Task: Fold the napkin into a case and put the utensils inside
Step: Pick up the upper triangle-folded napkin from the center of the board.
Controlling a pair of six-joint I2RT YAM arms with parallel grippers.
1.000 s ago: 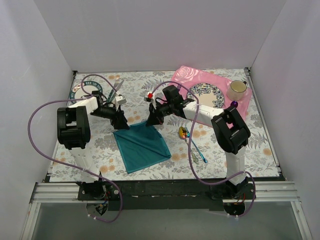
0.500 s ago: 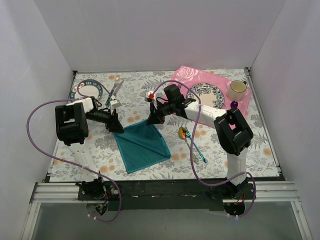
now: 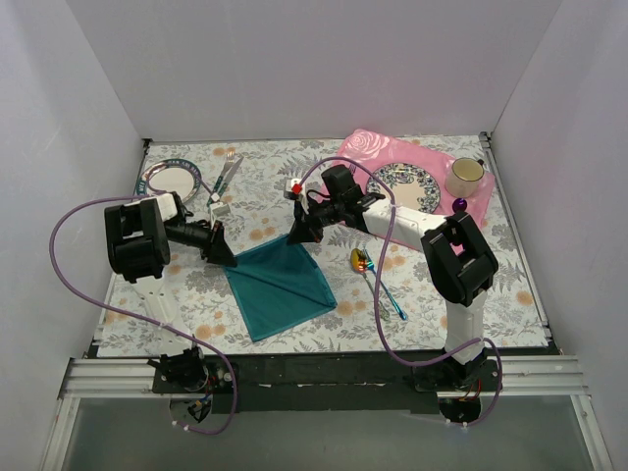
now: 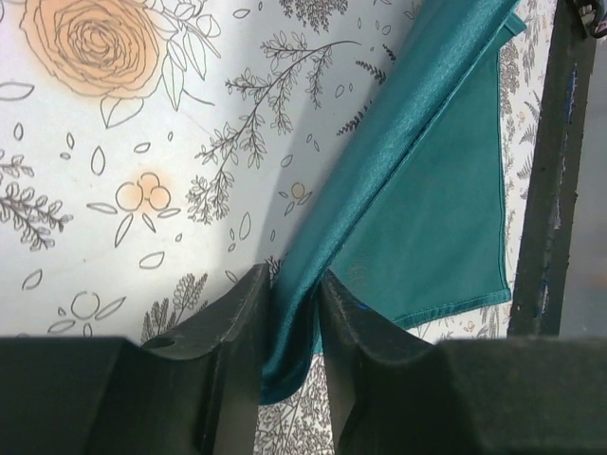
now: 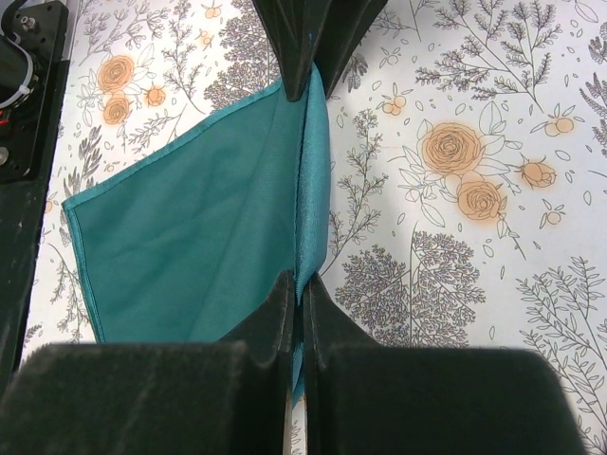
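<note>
glossy teal napkin [image 3: 280,287], doubled layers

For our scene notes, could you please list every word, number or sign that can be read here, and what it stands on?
Nothing here can be read as text.
The small plate, far left: pale marks round its dark rim may be lettering, too small to read.
The napkin and the tablecloth: no writing, only plain cloth and floral print.
</note>
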